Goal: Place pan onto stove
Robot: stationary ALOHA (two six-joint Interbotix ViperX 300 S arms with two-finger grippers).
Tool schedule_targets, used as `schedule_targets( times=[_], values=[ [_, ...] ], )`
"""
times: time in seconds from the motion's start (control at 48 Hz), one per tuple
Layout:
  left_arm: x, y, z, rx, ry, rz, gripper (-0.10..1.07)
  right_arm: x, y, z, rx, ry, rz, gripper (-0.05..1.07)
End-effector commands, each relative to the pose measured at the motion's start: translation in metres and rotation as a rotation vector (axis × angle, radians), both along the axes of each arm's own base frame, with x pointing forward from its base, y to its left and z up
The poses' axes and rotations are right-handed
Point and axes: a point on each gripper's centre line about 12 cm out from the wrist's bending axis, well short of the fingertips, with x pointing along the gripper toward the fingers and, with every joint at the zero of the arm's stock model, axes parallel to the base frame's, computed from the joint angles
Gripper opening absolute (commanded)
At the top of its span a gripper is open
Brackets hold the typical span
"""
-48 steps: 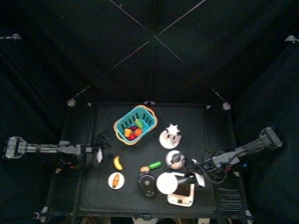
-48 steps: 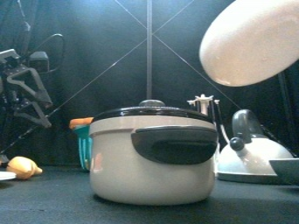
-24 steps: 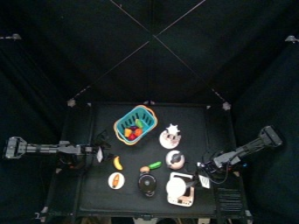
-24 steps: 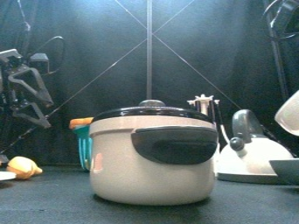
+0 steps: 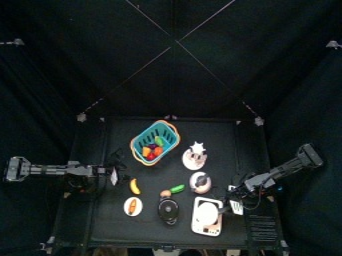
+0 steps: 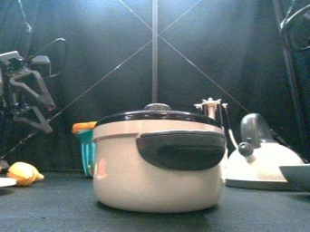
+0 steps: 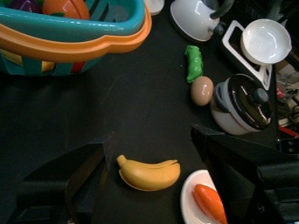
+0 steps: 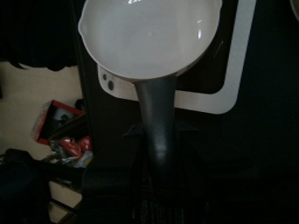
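Note:
The pan (image 8: 149, 33), a white round dish with a long grey handle, sits on the white stove (image 8: 229, 80), covering most of its top. My right gripper (image 8: 158, 179) is shut on the end of that handle. From above, the pan (image 5: 207, 210) shows as a bright disc on the stove (image 5: 207, 227) at the table's front right, with the right gripper (image 5: 237, 206) just to its right. The left wrist view catches the pan (image 7: 267, 39) in the distance. My left gripper (image 7: 149, 140) hangs open at the table's left, over a banana (image 7: 149, 172).
A dark-lidded pot (image 5: 168, 208) stands just left of the stove and fills the front view (image 6: 158, 159). A kettle (image 5: 201, 181), a plate with a white star (image 5: 197, 153) and an orange-rimmed basket (image 5: 155, 140) lie behind. A plate with a carrot (image 5: 134, 206) is at the front left.
The right arm has lowered the pan from high in the air onto the stove. The pan has dropped out of the front view. The left arm has not moved.

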Motion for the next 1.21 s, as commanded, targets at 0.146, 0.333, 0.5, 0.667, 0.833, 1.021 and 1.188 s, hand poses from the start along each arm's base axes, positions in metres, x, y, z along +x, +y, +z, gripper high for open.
schedule_targets(
  times=[0.146,0.333,0.5,0.667,0.833,1.021,1.188],
  values=[
    [0.004,0.004,0.007,0.006,-0.022,0.016,1.01,0.000,0.002,-0.007,-0.003,0.057,-0.005,0.30],
    [0.003,0.004,0.006,0.005,-0.021,0.018,1.01,0.000,0.008,-0.011,0.027,0.109,-0.017,0.30],
    [0.003,0.004,0.006,0.007,-0.021,0.019,1.01,0.004,0.012,-0.005,0.053,0.094,-0.024,0.31],
    [0.003,0.005,0.006,0.007,-0.021,0.022,1.01,0.008,0.014,0.001,0.077,0.086,-0.038,0.37],
    [0.003,0.005,0.006,0.008,-0.020,0.022,1.01,0.007,0.015,0.000,0.088,0.098,-0.043,0.52],
    [0.003,0.005,0.006,0.007,-0.021,0.023,1.01,0.006,0.015,-0.001,0.089,0.103,-0.042,0.61],
    [0.004,0.005,0.007,0.005,-0.024,0.025,1.01,0.004,0.016,-0.003,0.100,0.117,-0.048,0.63]
  ],
)
